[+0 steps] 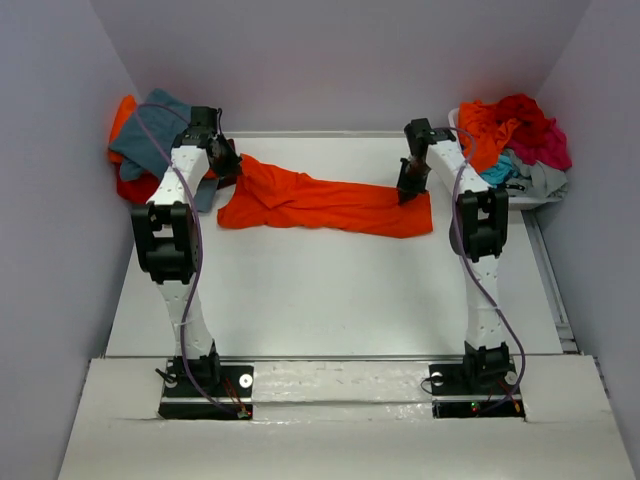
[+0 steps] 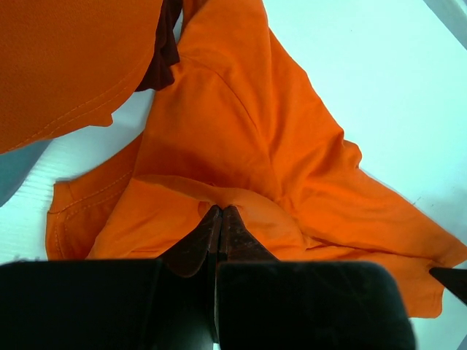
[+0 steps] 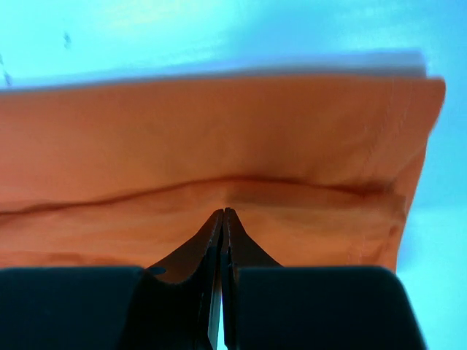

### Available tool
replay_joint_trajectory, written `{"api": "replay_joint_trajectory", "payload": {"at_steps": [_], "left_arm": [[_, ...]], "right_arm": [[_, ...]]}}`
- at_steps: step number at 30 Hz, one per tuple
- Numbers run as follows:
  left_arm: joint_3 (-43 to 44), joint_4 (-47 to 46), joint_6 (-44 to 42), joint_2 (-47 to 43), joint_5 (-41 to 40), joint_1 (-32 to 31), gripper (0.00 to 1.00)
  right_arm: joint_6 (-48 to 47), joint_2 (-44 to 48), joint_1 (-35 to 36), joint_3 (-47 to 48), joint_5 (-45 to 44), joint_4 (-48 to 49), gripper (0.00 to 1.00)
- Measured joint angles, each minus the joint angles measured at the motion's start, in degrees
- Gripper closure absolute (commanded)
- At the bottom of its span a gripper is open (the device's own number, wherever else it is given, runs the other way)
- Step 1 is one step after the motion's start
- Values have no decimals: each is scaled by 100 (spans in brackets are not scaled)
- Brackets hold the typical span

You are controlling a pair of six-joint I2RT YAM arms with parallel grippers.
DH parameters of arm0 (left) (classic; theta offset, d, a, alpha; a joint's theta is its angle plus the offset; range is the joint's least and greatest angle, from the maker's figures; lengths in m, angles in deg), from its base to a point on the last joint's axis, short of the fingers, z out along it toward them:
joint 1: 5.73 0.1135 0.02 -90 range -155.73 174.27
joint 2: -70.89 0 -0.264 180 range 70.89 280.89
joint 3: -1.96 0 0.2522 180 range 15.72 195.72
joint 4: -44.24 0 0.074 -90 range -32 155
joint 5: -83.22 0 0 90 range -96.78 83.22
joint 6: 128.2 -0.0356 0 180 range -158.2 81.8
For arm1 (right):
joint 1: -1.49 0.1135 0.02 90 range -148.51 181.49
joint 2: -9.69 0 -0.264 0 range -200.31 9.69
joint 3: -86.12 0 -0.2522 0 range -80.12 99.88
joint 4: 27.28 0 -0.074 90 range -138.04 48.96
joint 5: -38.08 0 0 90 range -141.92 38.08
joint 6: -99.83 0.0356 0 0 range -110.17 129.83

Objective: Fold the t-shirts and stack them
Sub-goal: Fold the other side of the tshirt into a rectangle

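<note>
Orange t-shirt held at both ends, lying across the far half of the table.

Left to right, we note: a heap of shirts, orange, teal-grey and red, just off the t-shirt's left end. The left gripper is at that end, jaws pressed together with a bunched fold of orange cloth pinched at the tips. The t-shirt itself lies crumpled, lengthwise on the table. The right gripper is at its right edge, jaws together, nipping a flat fold near the hem. Beyond that end sits a second heap, red, magenta, turquoise and grey.
</note>
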Motion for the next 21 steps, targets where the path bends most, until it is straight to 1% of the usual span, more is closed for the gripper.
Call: {"api": "replay_joint_trajectory", "payload": {"at_steps": [7,10,12,15,21], "left_arm": [[-33,-15,0,28,-50,0,94],[-42,-48,2,83,-98,0,94],[-46,-79,2,136,-131,0,94],[-55,-136,4,225,-151,0,94],[-111,-170,4,302,-175,0,94]], "right_arm": [[0,955,0,-1080,20,17,92],[0,1440,0,-1464,44,66,92],[0,1604,0,-1611,52,72,92],[0,1755,0,-1976,92,195,92],[7,1648,17,-2566,188,361,92]]}}
